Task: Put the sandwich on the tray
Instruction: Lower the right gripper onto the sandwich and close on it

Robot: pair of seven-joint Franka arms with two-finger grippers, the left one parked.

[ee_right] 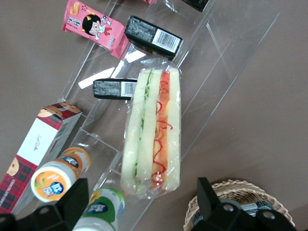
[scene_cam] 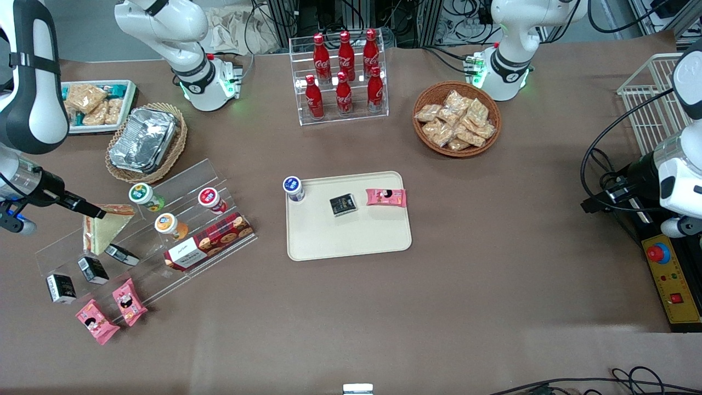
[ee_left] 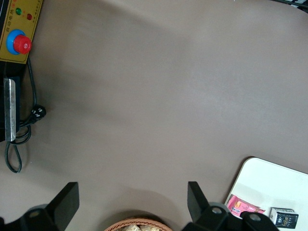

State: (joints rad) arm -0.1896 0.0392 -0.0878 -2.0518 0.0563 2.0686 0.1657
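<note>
While the sandwich waits on its stand, read the scene this way.

Sandwich [ee_right: 153,130]: it leans on the clear stepped display rack [scene_cam: 181,189] toward the working arm's end of the table, filling edge up, probably so you can come down over the wedge.

Neighbours: a small black packet [ee_right: 114,88] lies just beside the sandwich, and a green-lidded cup [ee_right: 102,208] sits close by, so you have little room on that flank.

Gripper [ee_right: 142,202]: it hangs above the sandwich with its two fingers spread wide, holding nothing and not yet touching the wrap.

Tray [scene_cam: 351,241]: it lies mid-table, well apart from the rack; a blue-lidded cup [scene_cam: 294,188], a black packet [scene_cam: 343,204] and a pink snack packet [scene_cam: 386,197] crowd its farther edge, leaving the nearer part bare for your drop.

Hidden: in the front view the arm covers part of the sandwich; you cannot tell how firmly the wedge rests on the step, and the clear wrap is hard to trace.
</note>
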